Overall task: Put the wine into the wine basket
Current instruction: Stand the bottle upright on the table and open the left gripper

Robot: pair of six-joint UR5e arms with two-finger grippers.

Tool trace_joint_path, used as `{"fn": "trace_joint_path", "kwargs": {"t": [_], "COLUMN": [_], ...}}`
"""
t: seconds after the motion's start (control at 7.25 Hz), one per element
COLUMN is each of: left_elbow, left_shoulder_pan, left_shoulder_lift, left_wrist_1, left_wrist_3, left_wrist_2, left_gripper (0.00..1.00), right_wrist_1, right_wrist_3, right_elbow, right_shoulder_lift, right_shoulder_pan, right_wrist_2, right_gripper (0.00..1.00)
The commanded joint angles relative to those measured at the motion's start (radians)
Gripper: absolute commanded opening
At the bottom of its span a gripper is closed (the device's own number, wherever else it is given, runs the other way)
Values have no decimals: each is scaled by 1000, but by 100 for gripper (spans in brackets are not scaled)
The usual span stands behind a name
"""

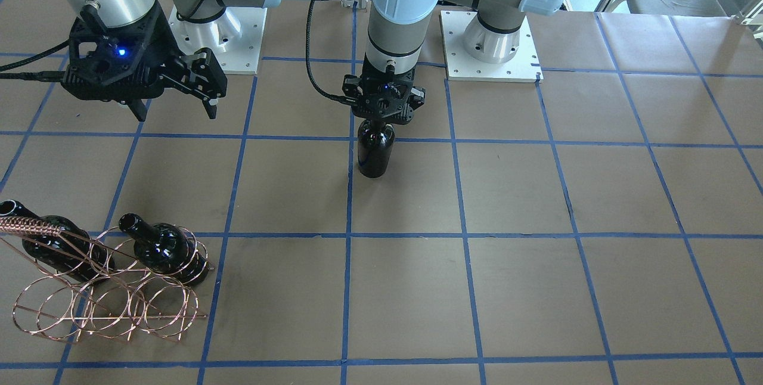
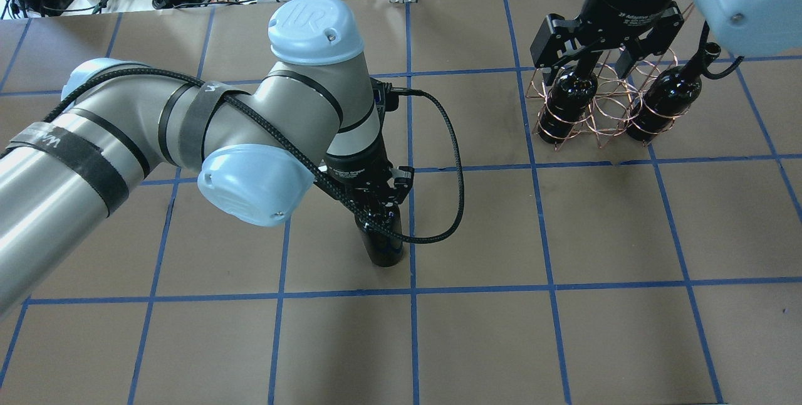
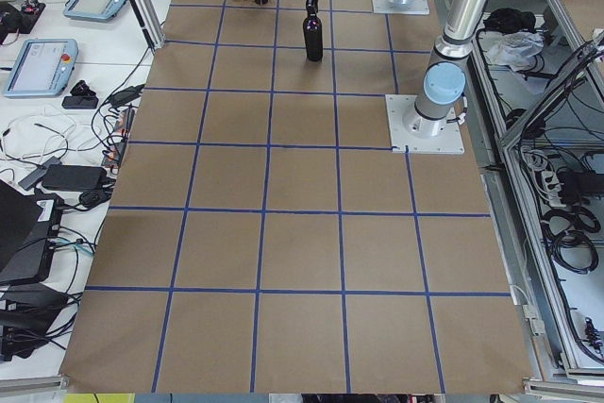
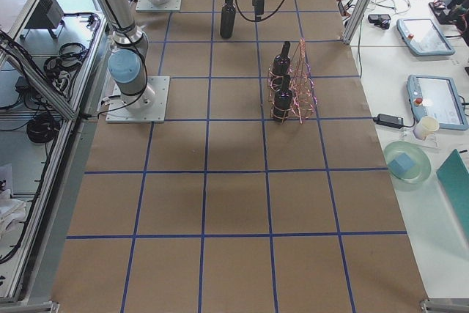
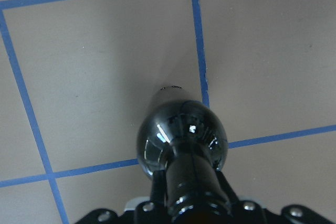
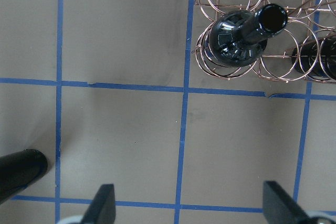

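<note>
My left fingers (image 5: 227,195) were clamped on the neck of the wine (image 1: 375,152), gripping it from above. The bottle was upright under them, near the middle of the bench (image 1: 596,194), its base just beside a blue tape line (image 1: 347,289). I could not tell whether the base touched the bench.

My right fingers (image 6: 105,203) were spread wide with nothing between them, pointing down over bare bench. In that wrist view the basket (image 6: 233,72) sat at 1 o'clock of the fingers, and the wine's base just showed at 9 o'clock.

In the overhead view the basket stood at 2 o'clock from the wine, well apart from it. Two bottles were in its loops, necks tilted up: one (image 1: 167,251) at the end nearer the wine, the other (image 1: 56,242) beside the twisted handle (image 1: 27,227). The lower row of loops nearest the front camera held nothing.
</note>
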Motion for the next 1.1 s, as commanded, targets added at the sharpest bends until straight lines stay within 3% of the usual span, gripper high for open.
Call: {"fn": "trace_joint_path", "kwargs": {"t": [0.0,0.14,0.41,0.69,0.97], "left_elbow": [1,2,22,153,249], "left_shoulder_pan": [0,0,-5,26,176], "left_shoulder_lift": [-1,2,23,46,36], "left_wrist_1": [1,-3,0,-87,-111], "left_wrist_3": [-3,-5,-2,2,20], "left_wrist_2": [1,5,8,37,71], "left_gripper": [65,100,100,100,100], "right_wrist_1": [0,2,0,12,34], "right_wrist_3": [0,-5,-6,-5,-6], "right_elbow": [0,-2,-3,-5,-6], "right_shoulder_lift": [0,0,0,0,-2], "right_shoulder_pan": [0,0,-3,-3,-3], "right_wrist_2": [0,0,2,0,21], "right_gripper": [100,100,100,100,100]}}
